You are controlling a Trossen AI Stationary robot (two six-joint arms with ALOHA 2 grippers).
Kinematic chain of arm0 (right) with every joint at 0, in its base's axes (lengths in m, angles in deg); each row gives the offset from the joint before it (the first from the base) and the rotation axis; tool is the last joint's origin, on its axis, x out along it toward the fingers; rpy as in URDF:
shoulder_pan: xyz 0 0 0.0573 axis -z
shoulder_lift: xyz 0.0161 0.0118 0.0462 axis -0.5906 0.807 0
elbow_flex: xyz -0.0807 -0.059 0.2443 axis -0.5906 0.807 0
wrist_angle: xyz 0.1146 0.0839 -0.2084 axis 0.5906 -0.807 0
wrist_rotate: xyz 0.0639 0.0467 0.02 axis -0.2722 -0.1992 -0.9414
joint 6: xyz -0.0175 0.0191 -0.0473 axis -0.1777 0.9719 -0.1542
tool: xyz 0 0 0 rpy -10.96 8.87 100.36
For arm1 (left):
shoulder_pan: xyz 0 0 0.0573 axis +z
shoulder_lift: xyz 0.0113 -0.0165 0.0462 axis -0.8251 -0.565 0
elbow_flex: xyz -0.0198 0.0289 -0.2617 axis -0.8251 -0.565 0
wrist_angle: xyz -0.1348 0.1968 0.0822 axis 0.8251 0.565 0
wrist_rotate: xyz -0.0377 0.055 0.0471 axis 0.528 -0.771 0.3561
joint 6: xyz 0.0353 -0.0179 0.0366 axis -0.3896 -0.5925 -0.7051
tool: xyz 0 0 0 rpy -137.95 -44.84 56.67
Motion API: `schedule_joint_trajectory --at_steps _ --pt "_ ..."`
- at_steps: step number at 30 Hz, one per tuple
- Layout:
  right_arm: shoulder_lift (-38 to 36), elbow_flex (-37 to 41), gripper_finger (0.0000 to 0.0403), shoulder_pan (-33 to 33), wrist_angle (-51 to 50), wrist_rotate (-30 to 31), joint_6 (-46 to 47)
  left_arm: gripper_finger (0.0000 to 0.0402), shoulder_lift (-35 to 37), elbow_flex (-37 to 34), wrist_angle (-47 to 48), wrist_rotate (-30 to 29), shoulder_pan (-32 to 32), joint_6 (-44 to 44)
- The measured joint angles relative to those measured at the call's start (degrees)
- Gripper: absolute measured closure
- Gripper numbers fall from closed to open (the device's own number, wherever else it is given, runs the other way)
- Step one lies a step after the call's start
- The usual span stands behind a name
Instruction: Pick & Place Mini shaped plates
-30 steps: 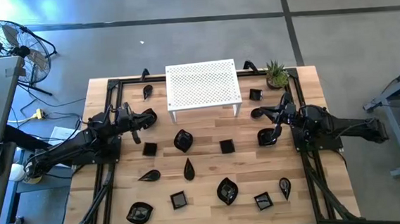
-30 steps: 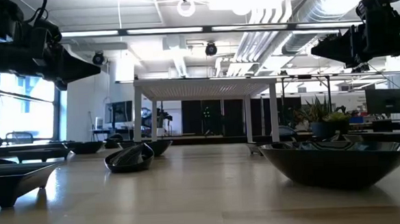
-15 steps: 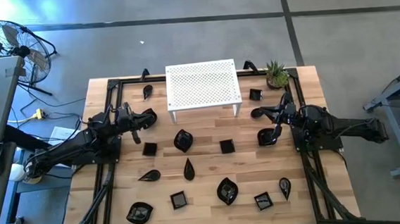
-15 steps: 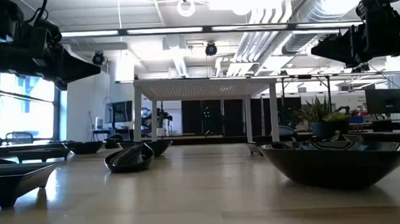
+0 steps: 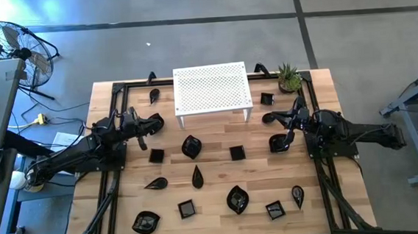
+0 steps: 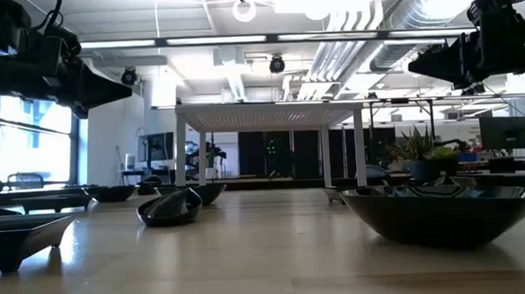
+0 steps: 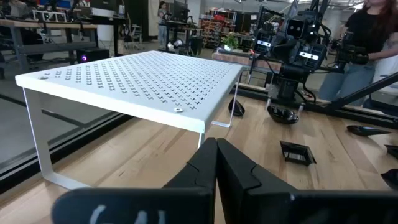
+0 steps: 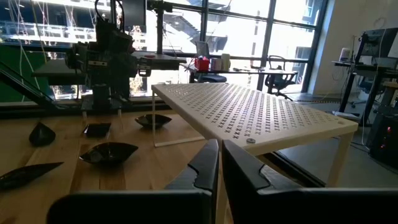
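Several mini shaped plates, all small and glossy black, lie flat on the wooden table: a leaf form [image 5: 191, 146], squares [image 5: 236, 153] [image 5: 156, 155], a teardrop [image 5: 197, 178] and others along the near edge [image 5: 238, 200]. One rounded plate [image 5: 279, 142] lies under my right arm. My left gripper [image 5: 159, 122] hovers shut and level above the table at the left, near the white stand's left leg. My right gripper [image 5: 267, 118] hovers shut at the right, facing the stand's right leg. Both wrist views show the fingers together [image 7: 216, 149] [image 8: 220, 149] with nothing between them.
A white perforated stand [image 5: 212, 89] stands at the far middle on thin legs. A small green potted plant [image 5: 289, 77] sits at the far right corner. Black rails [image 5: 115, 149] frame the table. A person [image 7: 367, 37] stands beyond the table in the left wrist view.
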Motion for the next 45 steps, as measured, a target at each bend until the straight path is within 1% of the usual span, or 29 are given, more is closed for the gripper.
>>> schedule_joint_trajectory --at_steps 8,13,15,22,24,29,35,40,45 --pt "0.0 -0.02 0.0386 0.0 0.02 -0.02 0.75 0.0401 -0.02 0.0 -0.01 0.02 0.01 0.57" --pt "0.01 0.0 0.0386 0.0 0.16 -0.02 9.24 0.0401 0.0 0.0 -0.01 0.07 -0.01 2.27" --pt "0.02 0.0 0.0386 0.0 1.12 0.1 10.56 0.0401 0.01 0.0 0.01 0.08 0.0 2.27" --pt "0.04 0.0 0.0386 0.0 3.68 2.33 9.43 0.0401 0.01 0.0 0.0 0.1 0.0 2.29" --pt "0.04 0.0 0.0386 0.0 5.95 3.47 8.32 0.0401 -0.02 0.0 -0.01 0.14 -0.02 2.4" --pt "0.02 -0.06 0.0388 -0.02 8.5 2.03 4.01 0.0401 -0.01 0.0 0.0 0.17 0.01 4.94" --pt "0.04 -1.42 0.0401 0.0 6.16 1.95 1.63 0.0401 -0.02 0.0 -0.01 0.1 0.0 6.14" --pt "0.04 -4.58 0.0401 0.0 -0.59 2.56 0.44 0.0401 0.0 0.0 0.01 0.07 0.01 6.14" --pt "0.04 -7.23 0.0401 0.0 -7.15 2.58 1.77 0.0401 0.0 0.0 0.01 0.07 0.0 6.14"
